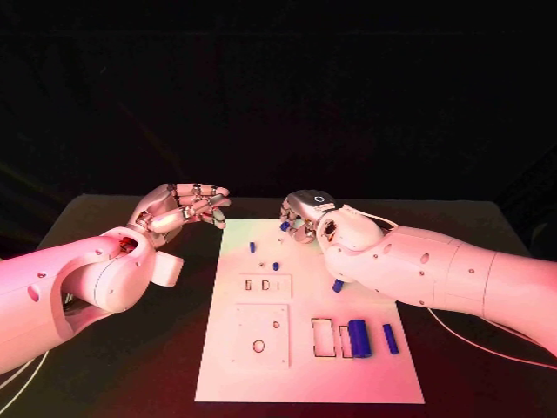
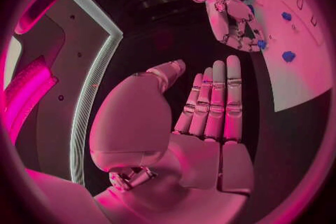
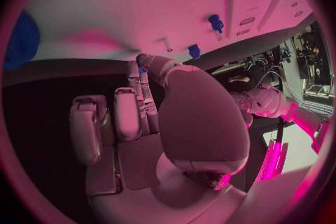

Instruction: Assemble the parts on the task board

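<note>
The white board lies in the middle of the black bench. The right robot hand is at the board's far edge, fingertips pinching a small blue part. The left robot hand hangs just off the board's far left corner, fingers apart and holding nothing. Two blue cylinders lie near the board's right edge beside rectangular slots, with smaller blue pegs farther up.
</note>
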### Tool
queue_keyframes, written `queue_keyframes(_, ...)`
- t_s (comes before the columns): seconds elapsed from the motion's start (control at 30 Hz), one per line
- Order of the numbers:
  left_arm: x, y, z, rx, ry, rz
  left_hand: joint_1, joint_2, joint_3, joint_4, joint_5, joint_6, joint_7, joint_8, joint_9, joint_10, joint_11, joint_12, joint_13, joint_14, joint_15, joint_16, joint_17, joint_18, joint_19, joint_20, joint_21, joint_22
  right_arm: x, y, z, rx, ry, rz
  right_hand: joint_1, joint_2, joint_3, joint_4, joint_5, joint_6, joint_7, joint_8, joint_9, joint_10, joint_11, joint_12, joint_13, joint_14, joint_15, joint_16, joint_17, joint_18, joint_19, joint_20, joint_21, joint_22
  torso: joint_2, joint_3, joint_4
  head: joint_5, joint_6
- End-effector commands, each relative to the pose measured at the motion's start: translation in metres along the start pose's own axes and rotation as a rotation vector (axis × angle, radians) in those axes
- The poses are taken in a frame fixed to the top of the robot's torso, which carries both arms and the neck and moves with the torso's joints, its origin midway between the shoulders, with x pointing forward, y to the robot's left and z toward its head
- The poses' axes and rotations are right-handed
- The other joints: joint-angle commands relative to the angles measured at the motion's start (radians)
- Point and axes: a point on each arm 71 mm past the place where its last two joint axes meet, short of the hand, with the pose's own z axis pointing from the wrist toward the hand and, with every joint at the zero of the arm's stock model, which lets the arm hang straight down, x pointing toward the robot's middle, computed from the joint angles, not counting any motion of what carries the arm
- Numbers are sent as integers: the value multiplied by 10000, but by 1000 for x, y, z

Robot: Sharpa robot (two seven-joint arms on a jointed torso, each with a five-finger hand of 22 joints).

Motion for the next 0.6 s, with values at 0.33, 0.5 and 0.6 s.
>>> queue_keyframes(0.33, 1, -3, 1, 151, 69, -21, -84, 54, 2, -72, -50, -55, 24, -43, 14, -73, 23, -7, 17, -63, -12, -81, -25, 140, -47, 12, -56, -20, 4, 3, 2, -148, 278, -31, -355, -302, 265, -36, -22, -436, 159, -249, 69, -1233, 313, -47, -352, 21, 262, -750, -971, 242, -433, 277, -848, 628, 5, 2, -3, 59, -50)
queue_keyframes(0.5, 1, -3, 1, 138, 86, -28, -84, 54, 2, -72, -50, -55, 24, -43, 14, -73, 23, -7, 17, -63, -12, -81, -25, 140, -47, 12, -56, -20, 3, 2, 0, -143, 243, -9, -399, -369, 248, -64, -31, -649, 165, -385, 56, -1456, 344, -35, -421, 8, 290, -817, -1076, 280, -531, 308, -990, 478, -4, 0, -9, 73, -50)
queue_keyframes(0.6, 0, -3, 1, 131, 78, -23, -84, 54, 2, -72, -50, -55, 24, -43, 14, -73, 23, -7, 17, -63, -12, -81, -25, 140, -47, 12, -56, -20, 2, 1, -2, -152, 206, 24, -418, -399, 213, -73, -35, -709, 122, -426, 54, -1527, 347, -33, -441, -4, 294, -859, -1139, 295, -566, 314, -1042, 421, -5, 8, -16, 76, -47)
